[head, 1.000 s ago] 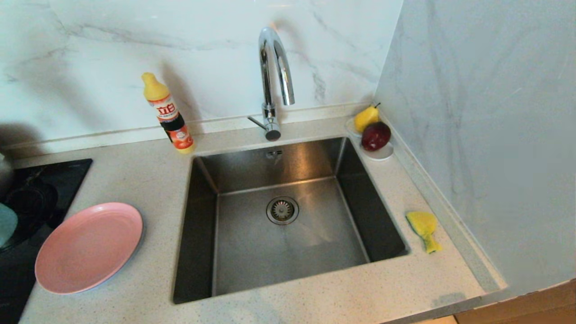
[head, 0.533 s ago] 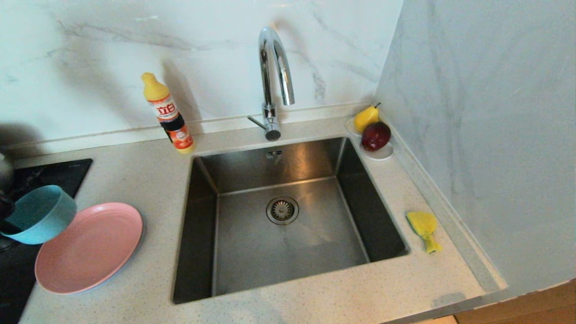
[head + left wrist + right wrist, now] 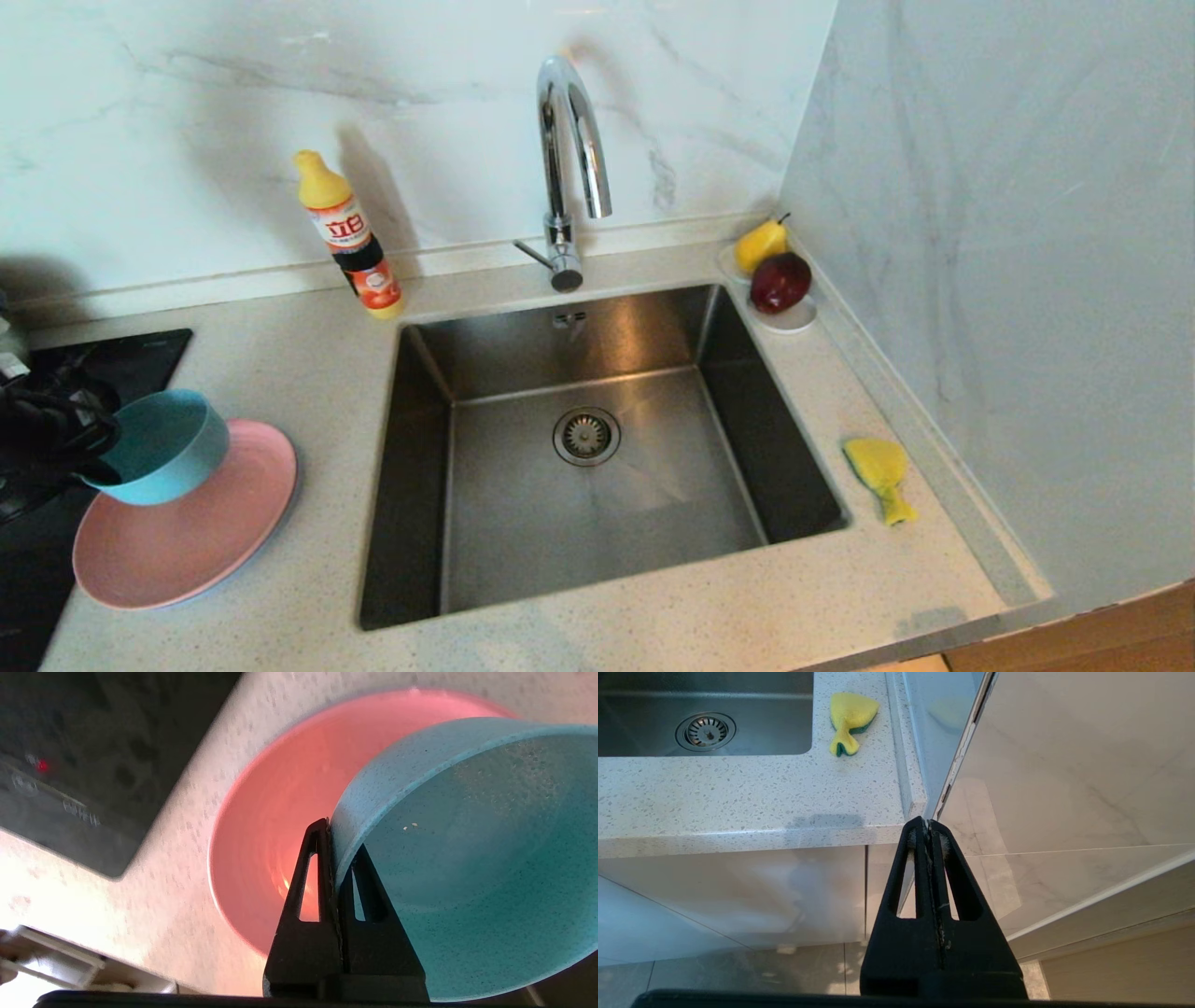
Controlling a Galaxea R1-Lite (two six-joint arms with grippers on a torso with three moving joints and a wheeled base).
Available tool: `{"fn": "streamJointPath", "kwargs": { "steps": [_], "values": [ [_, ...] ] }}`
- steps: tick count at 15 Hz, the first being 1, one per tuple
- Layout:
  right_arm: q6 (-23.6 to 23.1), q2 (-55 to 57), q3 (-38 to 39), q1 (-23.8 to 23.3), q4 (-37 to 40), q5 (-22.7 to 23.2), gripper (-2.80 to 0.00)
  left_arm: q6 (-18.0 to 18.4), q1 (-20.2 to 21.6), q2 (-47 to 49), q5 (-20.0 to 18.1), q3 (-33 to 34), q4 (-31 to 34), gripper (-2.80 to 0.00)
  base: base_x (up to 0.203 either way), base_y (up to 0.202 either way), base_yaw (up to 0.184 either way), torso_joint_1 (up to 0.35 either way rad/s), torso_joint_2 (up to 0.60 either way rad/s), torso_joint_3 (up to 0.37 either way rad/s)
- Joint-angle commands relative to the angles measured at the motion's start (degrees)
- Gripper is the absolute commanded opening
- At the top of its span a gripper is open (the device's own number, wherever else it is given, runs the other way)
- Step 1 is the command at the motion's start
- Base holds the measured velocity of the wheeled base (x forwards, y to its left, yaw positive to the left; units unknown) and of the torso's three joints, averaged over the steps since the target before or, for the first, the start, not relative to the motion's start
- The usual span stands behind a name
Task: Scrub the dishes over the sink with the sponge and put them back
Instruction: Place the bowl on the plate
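My left gripper (image 3: 93,448) (image 3: 334,835) is shut on the rim of the teal bowl (image 3: 163,446) (image 3: 467,858), one finger inside the wall and one outside. The bowl hangs tilted above the pink plate (image 3: 187,532) (image 3: 275,812), which lies flat on the counter left of the sink (image 3: 579,523). The yellow fish-shaped sponge (image 3: 879,474) (image 3: 850,721) lies on the counter right of the sink. My right gripper (image 3: 928,826) is shut on nothing, parked higher than the counter, just out past its front edge near the right wall. It does not appear in the head view.
A tall chrome tap (image 3: 567,168) arches over the back of the sink. A yellow detergent bottle (image 3: 350,238) stands at the back left. A pear (image 3: 759,245) and a red apple (image 3: 780,282) sit on a white saucer (image 3: 794,322). A black hob (image 3: 56,411) fills the far left.
My left arm has come in from the left edge, carrying the teal bowl rightwards until it hangs over the pink plate. The right arm has not moved.
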Motion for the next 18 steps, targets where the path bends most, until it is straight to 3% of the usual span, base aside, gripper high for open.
{"fn": "streamJointPath", "kwargs": {
  "steps": [1,6,9,12,18],
  "values": [
    [0.0,0.1,0.0,0.0,0.0,0.0,-2.8,-0.2,-1.6,0.7,1.2,1.6,-1.3,-2.8,0.0,0.0,0.0,0.0,0.0,0.0],
    [0.0,0.1,0.0,0.0,0.0,0.0,-2.8,-2.1,-4.3,0.5,1.6,2.9,-1.4,-2.8,0.0,0.0,0.0,0.0,0.0,0.0],
    [0.0,0.1,0.0,0.0,0.0,0.1,-2.8,-2.1,-4.3,0.7,1.7,4.0,-3.3,-2.8,0.0,0.0,0.0,0.0,0.0,0.0],
    [0.0,0.1,0.0,0.0,0.0,0.0,-2.8,-2.1,-4.3,0.6,5.2,6.2,-8.4,-2.8,0.0,0.0,0.0,0.0,0.0,0.0],
    [0.0,0.1,0.0,0.0,0.0,0.0,-2.8,-1.6,-4.3,0.2,5.3,6.3,-8.4,-2.8,0.0,0.0,0.0,0.0,0.0,0.0]
  ]
}}
